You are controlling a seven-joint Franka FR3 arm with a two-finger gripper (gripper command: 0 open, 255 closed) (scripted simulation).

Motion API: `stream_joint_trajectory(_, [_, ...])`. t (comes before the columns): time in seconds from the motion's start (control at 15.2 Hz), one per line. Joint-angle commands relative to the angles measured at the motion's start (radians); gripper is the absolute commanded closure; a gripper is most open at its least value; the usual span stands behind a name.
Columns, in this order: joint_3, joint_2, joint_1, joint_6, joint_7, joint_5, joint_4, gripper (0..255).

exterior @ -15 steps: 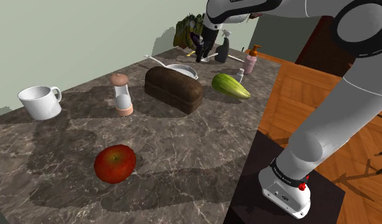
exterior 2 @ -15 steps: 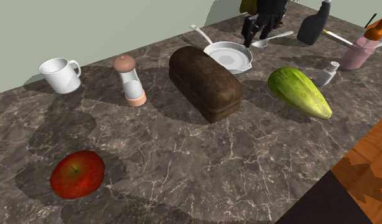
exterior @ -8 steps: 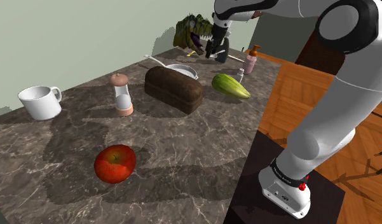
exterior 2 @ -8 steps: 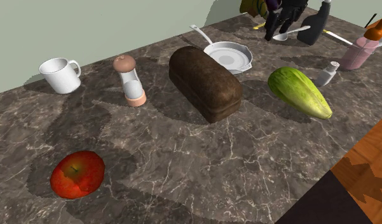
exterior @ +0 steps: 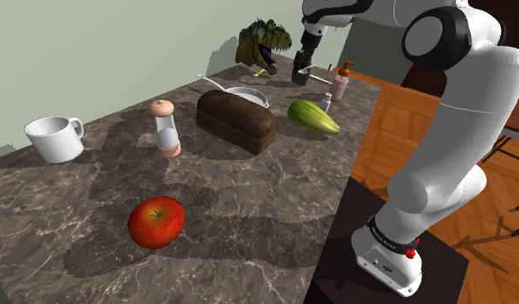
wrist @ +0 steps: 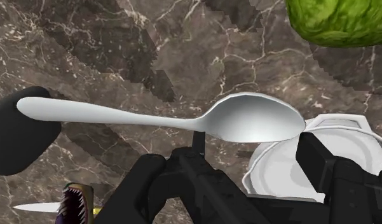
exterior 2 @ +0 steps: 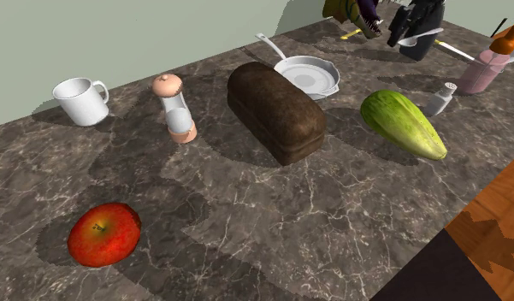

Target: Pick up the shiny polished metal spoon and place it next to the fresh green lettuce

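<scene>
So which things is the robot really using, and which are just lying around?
For the job:
gripper, shut on the spoon
spoon
lettuce, green

Just lying about:
apple
mug
bread loaf
pan
grinder
toy dinosaur

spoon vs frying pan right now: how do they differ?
The spoon is clasped in the gripper, off the counter; the pan sits flat on it beside the bread loaf. The spoon has a small oval bowl; the pan is a much wider round dish. Both are pale silvery grey with one long thin handle.
</scene>
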Motion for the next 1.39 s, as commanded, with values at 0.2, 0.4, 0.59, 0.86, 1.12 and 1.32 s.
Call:
stream_joint_trajectory(0.2, [-0.013,0.054,-0.03,-0.007,-0.047,0.01,0.057,255])
stream_joint_trajectory(0.4, [-0.013,0.056,-0.03,0.032,-0.05,0.011,0.021,255])
stream_joint_trajectory(0.59, [-0.013,0.061,-0.03,0.071,-0.052,0.012,-0.013,255])
stream_joint_trajectory(0.86, [-0.013,0.07,-0.03,0.12,-0.056,0.014,-0.053,255])
stream_joint_trajectory(1.12, [-0.012,0.083,-0.03,0.169,-0.059,0.015,-0.089,255])
stream_joint_trajectory(1.32, [-0.012,0.094,-0.03,0.204,-0.062,0.017,-0.113,255])
